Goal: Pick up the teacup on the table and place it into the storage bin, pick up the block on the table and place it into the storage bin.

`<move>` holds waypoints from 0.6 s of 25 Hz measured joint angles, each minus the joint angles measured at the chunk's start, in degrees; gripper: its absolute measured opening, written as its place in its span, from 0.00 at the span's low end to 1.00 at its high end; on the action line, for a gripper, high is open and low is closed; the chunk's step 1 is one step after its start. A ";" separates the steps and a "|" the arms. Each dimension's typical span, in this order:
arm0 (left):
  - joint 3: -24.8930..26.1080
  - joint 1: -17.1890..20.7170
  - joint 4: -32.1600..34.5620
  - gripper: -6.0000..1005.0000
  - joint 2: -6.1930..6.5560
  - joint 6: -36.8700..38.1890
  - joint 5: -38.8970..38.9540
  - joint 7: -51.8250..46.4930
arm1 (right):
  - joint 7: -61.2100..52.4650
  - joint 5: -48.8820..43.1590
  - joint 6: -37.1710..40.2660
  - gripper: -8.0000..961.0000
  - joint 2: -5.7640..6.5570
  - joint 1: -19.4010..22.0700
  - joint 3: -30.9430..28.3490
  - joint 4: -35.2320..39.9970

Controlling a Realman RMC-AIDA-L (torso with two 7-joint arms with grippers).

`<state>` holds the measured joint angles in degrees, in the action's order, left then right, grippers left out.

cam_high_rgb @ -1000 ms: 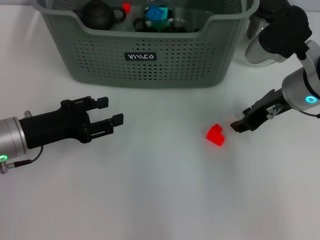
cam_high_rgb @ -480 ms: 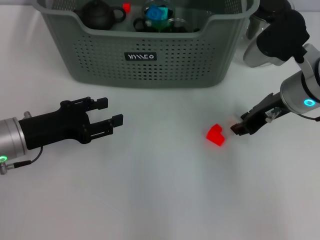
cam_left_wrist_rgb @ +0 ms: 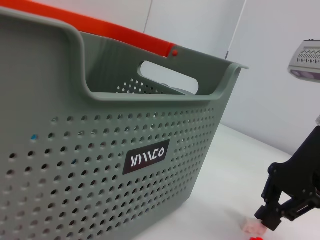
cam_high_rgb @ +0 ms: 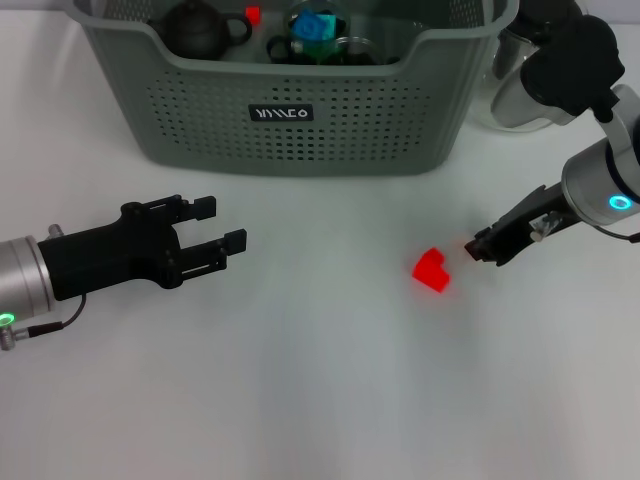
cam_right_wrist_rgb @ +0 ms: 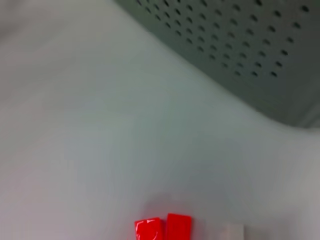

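Over the last second the right tool [cam_high_rgb: 480, 249] has edged slightly up and to the right, away from the block [cam_high_rgb: 432, 270], while the left tool [cam_high_rgb: 222, 223] and the block have stayed where they were. The block is a small bright red piece with a stepped, notched outline; in the right wrist view it reads as two glossy red faces side by side [cam_right_wrist_rgb: 163, 228]. It lies on the white surface [cam_high_rgb: 320, 400], right of centre, in front of the storage bin [cam_high_rgb: 290, 130] and well apart from it, with the right tool's dark tip just beside its right edge and not touching. Whether the right tool's fingers are together or apart cannot be told from these views. The left tool hovers low at the left, pointing right, its two black fingers [cam_high_rgb: 204, 206] spread apart and holding nothing. The storage bin is a large grey-green perforated basket at the far side, with cut-out handles and a small black label [cam_high_rgb: 279, 113] with white lettering; the left wrist view shows its near wall [cam_left_wrist_rgb: 100, 165] close up. Inside it sit a dark teapot [cam_high_rgb: 200, 30], a small red piece [cam_high_rgb: 253, 15] and a blue item [cam_high_rgb: 316, 26] among dark glassware. A clear glass pitcher [cam_high_rgb: 515, 95] stands to the right of the bin, partly behind the right arm.
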<state>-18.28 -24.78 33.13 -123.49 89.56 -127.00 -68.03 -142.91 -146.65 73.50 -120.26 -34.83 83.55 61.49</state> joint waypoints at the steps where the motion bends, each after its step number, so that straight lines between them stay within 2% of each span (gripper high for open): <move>1: 0.00 0.00 0.00 0.67 0.00 0.00 0.00 0.00 | 0.00 -0.01 0.04 0.27 0.02 -0.08 -0.25 -0.26; 9: 0.00 0.00 -0.08 0.67 -0.09 0.01 0.00 0.00 | 0.00 0.12 0.27 0.12 0.10 0.04 -2.16 -1.10; 15: 0.00 0.13 -0.09 0.67 -0.15 0.34 -0.08 0.00 | 0.77 0.47 3.99 0.12 0.12 1.92 -5.61 3.61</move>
<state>-18.28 -24.65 33.04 -123.63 89.90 -127.08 -68.03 -142.15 -146.17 77.49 -120.14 -32.91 77.93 65.11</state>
